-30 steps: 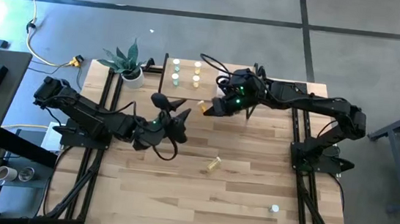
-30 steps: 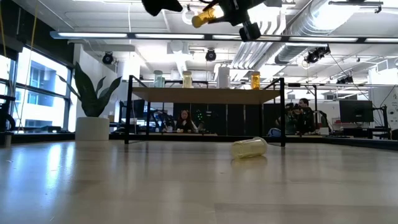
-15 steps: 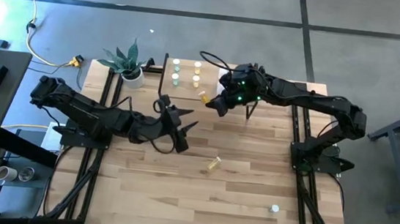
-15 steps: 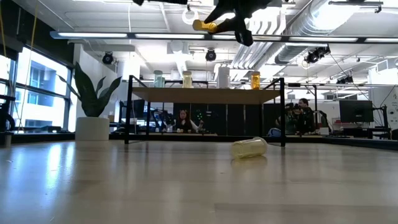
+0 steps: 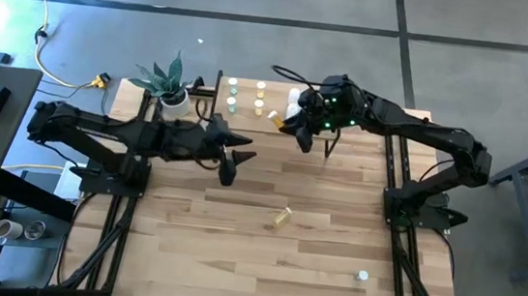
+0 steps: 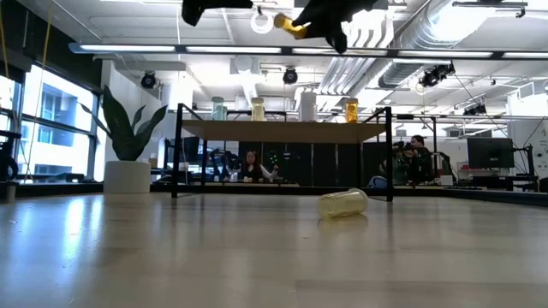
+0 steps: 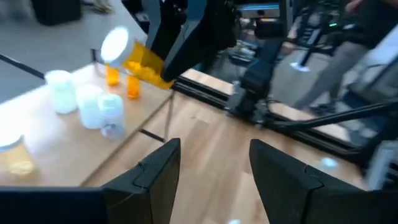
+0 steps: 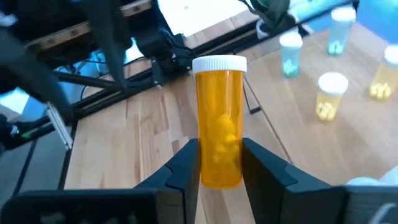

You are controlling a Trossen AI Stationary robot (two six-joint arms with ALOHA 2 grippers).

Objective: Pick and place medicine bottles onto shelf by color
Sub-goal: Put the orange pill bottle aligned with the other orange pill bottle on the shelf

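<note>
My right gripper (image 5: 286,124) is shut on an orange bottle (image 8: 219,134) with a white cap, high above the table beside the near right part of the shelf (image 5: 244,115). The shelf's wooden top (image 6: 287,129) bears green (image 6: 219,109), yellow (image 6: 258,109), white (image 6: 307,106) and orange (image 6: 352,110) bottles standing upright. My left gripper (image 5: 235,155) is open and empty, raised near the shelf's near edge. A yellow bottle (image 5: 282,216) lies on its side mid-table. My right gripper pinches the orange bottle's lower body (image 8: 219,177) between its two fingers (image 8: 186,167), one on each side. The fingers lie along the bottle, which sticks out past them with its cap (image 8: 219,64) at the free end. The bottle is lifted clear and slanted, cap toward the table's left (image 6: 281,21).
A potted plant (image 5: 168,83) stands at the far left corner beside the shelf. A small white-capped bottle (image 5: 361,275) stands near the front right. The shelf's black legs (image 6: 177,154) stand on the far part of the table. People show in the room behind.
My right gripper has carried the orange bottle toward the table's far edge and the shelf, keeping it clear and slanted. My left arm has turned its gripper nearly on the spot, the gripper staying open.
</note>
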